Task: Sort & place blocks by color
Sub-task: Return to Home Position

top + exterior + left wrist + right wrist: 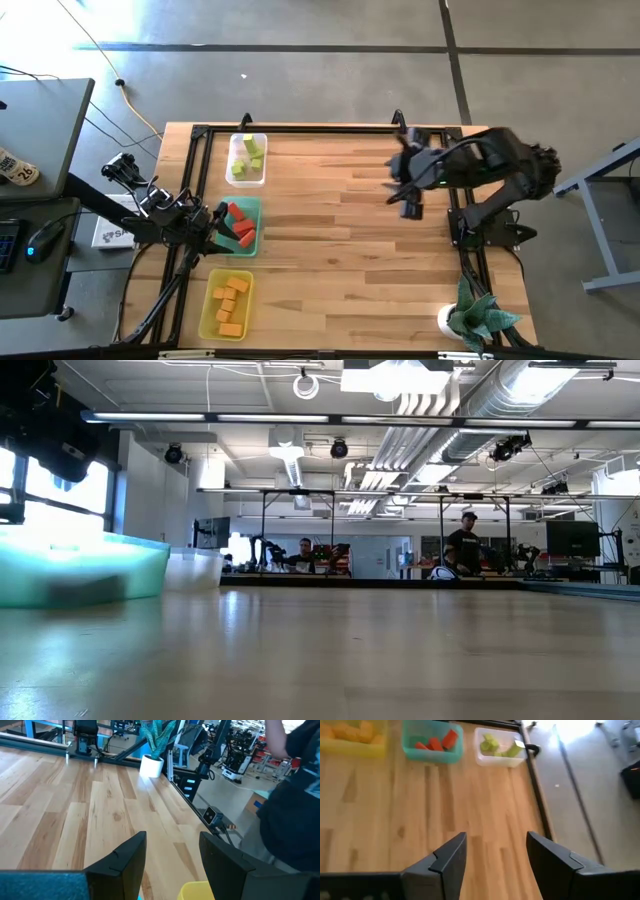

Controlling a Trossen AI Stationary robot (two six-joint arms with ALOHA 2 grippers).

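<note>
Three trays stand in a row along the table's left side. The clear tray [247,158] holds yellow-green blocks [496,745]. The green tray [240,226] holds red blocks [437,742]. The yellow tray [228,303] holds orange blocks [231,298]. My left gripper [212,232] hangs above the table's left edge beside the green tray, open and holding nothing [172,857]. My right gripper [405,198] hangs raised over the right half of the table, tipped down toward the trays, open with nothing between its fingers [495,857].
A potted plant in a white pot [470,318] stands at the near right corner. A black frame [320,128] borders the table. Bare wood lies between the trays and my right arm. A person [295,795] stands beyond the near edge; others show far off in the room [465,545].
</note>
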